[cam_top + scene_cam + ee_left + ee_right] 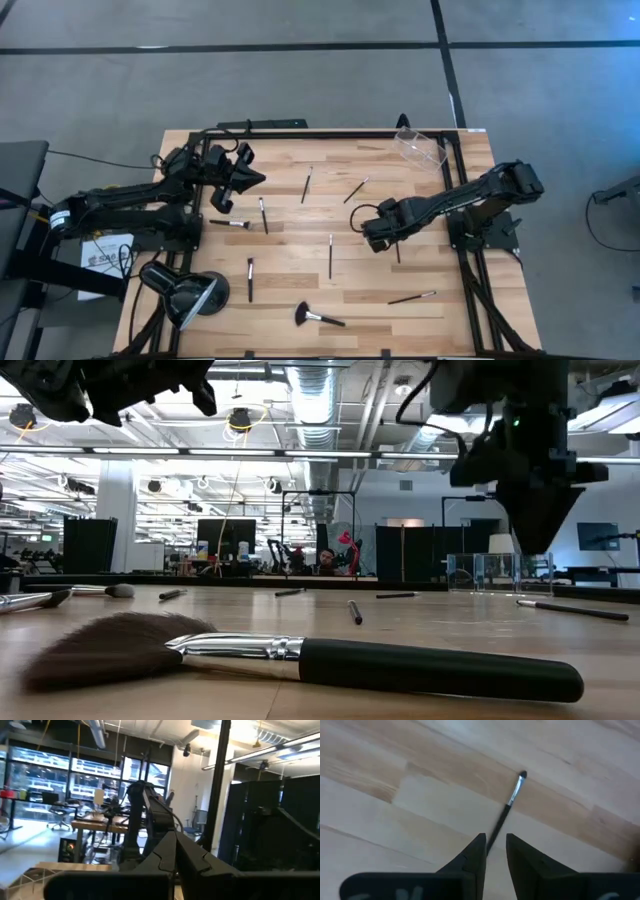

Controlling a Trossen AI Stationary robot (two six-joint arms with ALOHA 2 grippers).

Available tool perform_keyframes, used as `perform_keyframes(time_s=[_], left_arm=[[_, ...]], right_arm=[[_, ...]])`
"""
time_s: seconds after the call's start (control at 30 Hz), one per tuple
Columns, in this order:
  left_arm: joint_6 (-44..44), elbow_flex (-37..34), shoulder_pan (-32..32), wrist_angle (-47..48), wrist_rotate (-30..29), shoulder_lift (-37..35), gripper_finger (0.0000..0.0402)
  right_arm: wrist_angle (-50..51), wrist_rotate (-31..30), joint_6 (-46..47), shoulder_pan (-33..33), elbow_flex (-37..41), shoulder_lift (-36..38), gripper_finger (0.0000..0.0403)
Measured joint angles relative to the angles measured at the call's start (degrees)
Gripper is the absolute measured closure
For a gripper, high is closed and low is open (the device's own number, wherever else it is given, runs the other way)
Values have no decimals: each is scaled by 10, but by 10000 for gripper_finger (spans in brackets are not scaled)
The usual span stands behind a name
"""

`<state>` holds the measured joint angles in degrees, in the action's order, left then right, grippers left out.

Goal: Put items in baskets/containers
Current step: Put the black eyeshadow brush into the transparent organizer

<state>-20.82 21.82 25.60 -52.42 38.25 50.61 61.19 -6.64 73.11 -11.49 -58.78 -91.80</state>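
Several thin dark makeup brushes lie flat on the wooden table: [263, 214], [307, 184], [356, 189], [331, 256], [250, 278], [412, 297]. The large fluffy brush [317, 318] lies near the near edge and fills the low view [300, 660]. The clear holder [420, 147] stands at the far right corner [490, 572]. My right gripper [377, 237] hovers above the table [537, 550], pointing down, its fingers a narrow gap apart over one thin brush [512, 800] that lies below them. My left gripper [248, 179] waits raised at the far left, shut.
A black dome-shaped lamp [185, 290] sits at the near left corner. Another brush [234, 224] lies in front of the left arm's base. The black frame rail [300, 132] borders the far edge. Bare wood lies between the right gripper and the holder.
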Motion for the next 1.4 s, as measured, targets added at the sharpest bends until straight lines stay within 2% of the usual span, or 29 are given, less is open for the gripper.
perform_keyframes(time_s=[0.17, 0.53, 0.77, 0.93, 1.4], left_arm=[[-11, 0, 11, 5, 35, -5, 396], [5, 0, 16, 6, 53, -8, 396], [6, 0, 16, 6, 55, -8, 396], [6, 0, 16, 5, 56, -8, 396], [6, 0, 16, 5, 56, -8, 396]], right_arm=[[10, 1, -18, 0, 0, -29, 335], [-19, 3, -31, 8, 1, -70, 336], [-27, 3, -27, 11, 37, -47, 336], [-109, 7, -18, 11, 75, -23, 336], [-120, 9, 5, 11, 115, -21, 336]])
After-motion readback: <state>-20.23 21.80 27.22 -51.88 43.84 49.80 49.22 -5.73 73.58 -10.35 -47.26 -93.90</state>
